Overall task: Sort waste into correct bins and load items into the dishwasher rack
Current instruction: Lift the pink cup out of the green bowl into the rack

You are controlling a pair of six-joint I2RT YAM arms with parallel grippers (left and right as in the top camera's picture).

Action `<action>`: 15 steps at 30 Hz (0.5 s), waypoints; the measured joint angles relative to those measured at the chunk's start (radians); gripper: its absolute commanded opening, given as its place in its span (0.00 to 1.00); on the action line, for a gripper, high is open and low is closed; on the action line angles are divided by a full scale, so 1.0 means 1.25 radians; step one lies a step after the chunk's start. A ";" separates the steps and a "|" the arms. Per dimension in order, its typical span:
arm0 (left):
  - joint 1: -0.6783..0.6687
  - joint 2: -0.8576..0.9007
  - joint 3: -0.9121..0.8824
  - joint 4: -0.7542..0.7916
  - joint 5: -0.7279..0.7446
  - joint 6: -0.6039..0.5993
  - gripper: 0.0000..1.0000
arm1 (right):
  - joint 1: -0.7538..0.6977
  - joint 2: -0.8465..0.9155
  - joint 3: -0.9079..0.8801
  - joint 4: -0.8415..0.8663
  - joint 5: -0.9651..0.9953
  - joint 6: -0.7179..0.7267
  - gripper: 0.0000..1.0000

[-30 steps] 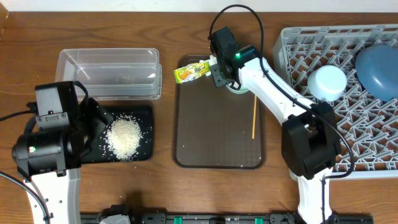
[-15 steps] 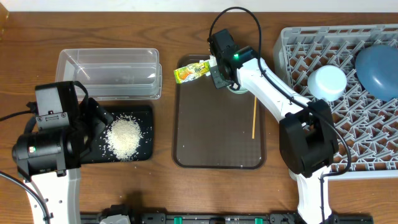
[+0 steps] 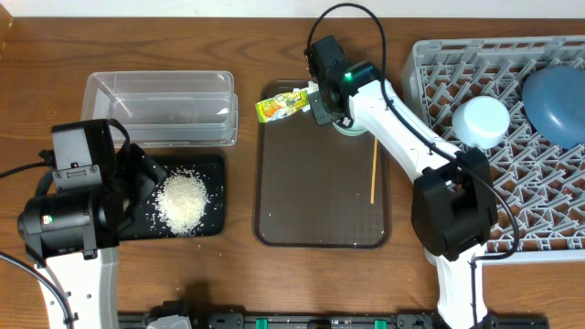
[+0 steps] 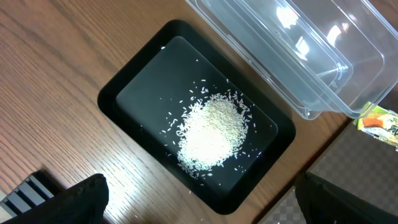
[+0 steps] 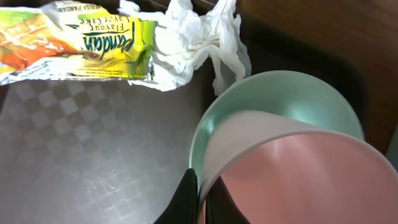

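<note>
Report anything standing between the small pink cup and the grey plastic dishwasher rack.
Only the mint green bowl that the small pink cup sits in, the cup's rim pinched by the right gripper: it must lift out. Beyond, nothing visible blocks the way to the grey lattice rack.

Shows white rice [image 4: 214, 134], a glossy black tray [image 4: 134, 87] and a clear tub [image 4: 298, 50]. Adds a yellow-green wrapper [image 5: 81, 40] printed in orange, a white tissue [image 5: 193, 43], a mint green bowl [image 5: 292, 93], a pink cup [image 5: 298, 180] and a dark brown, faintly checked serving tray [image 5: 74, 143]. Includes a grey lattice rack [image 3: 548, 192], a slate blue plate [image 3: 556, 102], a pale blue bowl [image 3: 482, 122] and a brown wood-grain table [image 3: 274, 274].
</note>
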 measured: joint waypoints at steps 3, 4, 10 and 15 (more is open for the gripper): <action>0.000 0.000 0.000 0.000 0.000 0.000 0.97 | -0.001 -0.020 0.016 -0.028 0.000 0.002 0.01; 0.000 0.000 0.000 0.000 0.000 0.000 0.97 | -0.001 -0.031 0.023 -0.042 0.001 0.004 0.01; 0.000 0.000 0.000 0.000 0.000 0.000 0.97 | -0.028 -0.152 0.041 -0.123 -0.004 0.012 0.01; 0.000 0.000 0.000 0.000 0.000 0.000 0.98 | -0.144 -0.271 0.051 -0.201 -0.014 0.015 0.01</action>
